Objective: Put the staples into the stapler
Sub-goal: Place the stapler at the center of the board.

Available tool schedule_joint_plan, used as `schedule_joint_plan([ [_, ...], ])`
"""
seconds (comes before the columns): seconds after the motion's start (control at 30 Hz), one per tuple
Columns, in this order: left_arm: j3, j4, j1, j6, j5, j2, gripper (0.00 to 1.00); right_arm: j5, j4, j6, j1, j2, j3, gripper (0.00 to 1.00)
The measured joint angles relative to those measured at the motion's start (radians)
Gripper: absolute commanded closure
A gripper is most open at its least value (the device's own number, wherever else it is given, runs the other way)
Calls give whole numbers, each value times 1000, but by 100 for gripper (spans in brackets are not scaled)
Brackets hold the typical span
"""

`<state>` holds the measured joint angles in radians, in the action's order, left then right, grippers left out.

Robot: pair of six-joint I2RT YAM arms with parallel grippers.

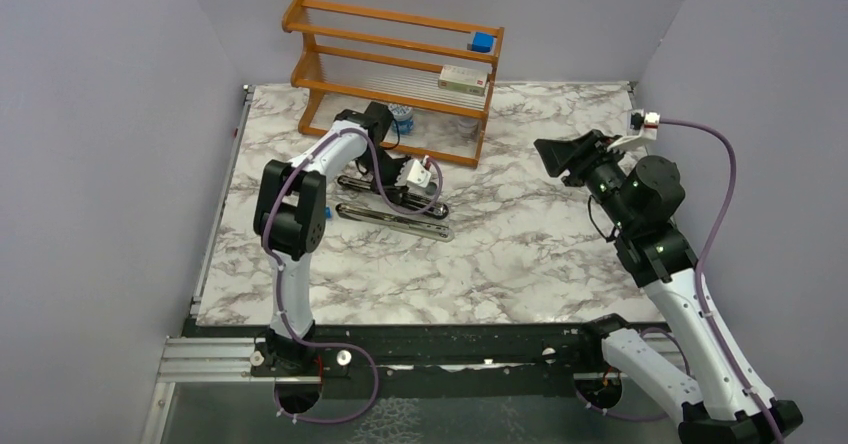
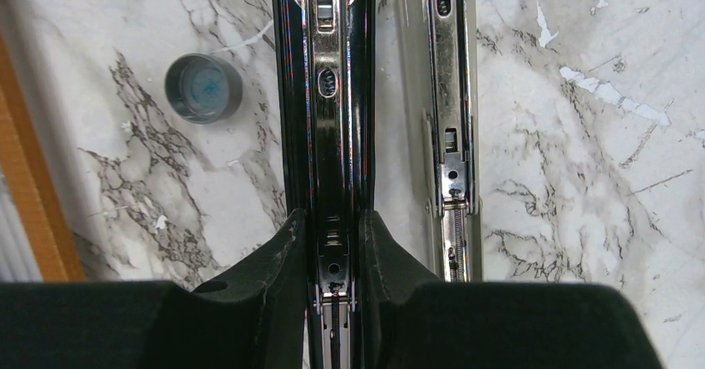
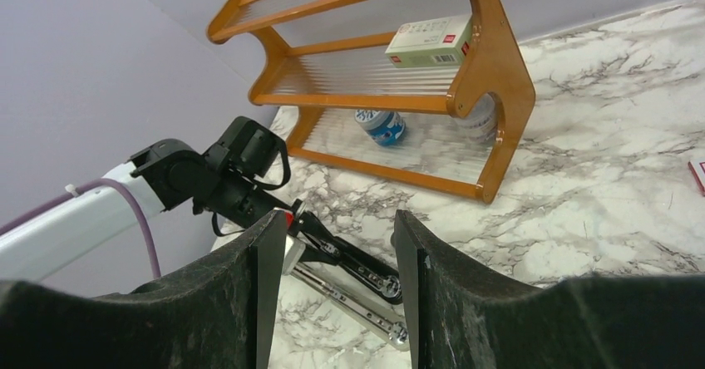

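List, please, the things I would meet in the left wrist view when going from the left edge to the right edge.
Orange wooden rack edge → grey round cap with a blue inside → black stapler, gripped by the left gripper → grey-green stapler → bare marble table.

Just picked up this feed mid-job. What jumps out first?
Two staplers lie side by side on the marble table, with the left gripper clamped across the black one. On the right, the right gripper hangs raised, open and empty. At the back stands an orange wooden rack with a small box on a shelf.
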<state>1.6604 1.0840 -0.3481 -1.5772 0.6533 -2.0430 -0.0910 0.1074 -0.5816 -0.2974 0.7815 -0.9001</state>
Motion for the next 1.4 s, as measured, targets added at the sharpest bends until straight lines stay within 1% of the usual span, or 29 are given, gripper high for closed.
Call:
schedule_joint_plan([
  [0.07, 0, 5, 0, -10, -9, -19, 100, -3, 0, 0, 0, 8, 0, 46],
  [0.1, 0, 6, 0, -12, -11, -27, 98, -5, 1, 0, 0, 12, 0, 46],
  [0.13, 1, 6, 0, -16, -13, -42, 93, -6, 1, 0, 0, 16, 0, 46],
  [0.27, 6, 3, 0, -16, -18, -84, 77, -8, 3, 0, 0, 26, 0, 46],
  [0.3, 11, 5, 0, -13, -18, -89, 71, -8, 3, 0, 0, 27, 0, 46],
  [0.37, 13, -2, 1, -11, -20, -90, 43, -9, 6, 0, 0, 29, 0, 46],
  [0.4, 13, -6, 1, -9, -21, -90, 26, -10, 7, 0, 0, 29, 0, 46],
  [0.43, 13, -13, 1, -4, -24, -90, 5, -11, 8, 0, 0, 30, 0, 46],
  [0.47, 13, -20, 1, 3, -27, -90, 1, -11, 8, 0, 0, 31, 0, 46],
  [0.8, 39, -49, 1, 51, -21, -68, 1, -4, 8, 10, 0, 32, 0, 46],
  [0.93, 35, -72, 8, 77, 18, 19, 1, 35, 14, 32, 0, 43, 0, 46],
  [1.0, 18, -127, 10, 141, 39, 87, 1, 77, 27, 40, 0, 61, 0, 46],
  [1.1, -61, -294, 13, 330, 44, 207, 1, 145, 57, 41, 0, 110, 0, 43],
  [1.17, -158, -473, 13, 506, 27, 298, 1, 190, 82, 42, 0, 169, -3, 39],
  [1.23, -276, -670, 13, 702, -23, 386, 1, 236, 115, 40, 0, 249, -20, 36],
  [1.33, -468, -966, 12, 1009, -133, 512, 1, 314, 156, 24, 0, 389, -60, 30],
  [1.4, -552, -1086, 12, 1160, -183, 563, 1, 365, 178, 9, 0, 473, -88, 27],
])
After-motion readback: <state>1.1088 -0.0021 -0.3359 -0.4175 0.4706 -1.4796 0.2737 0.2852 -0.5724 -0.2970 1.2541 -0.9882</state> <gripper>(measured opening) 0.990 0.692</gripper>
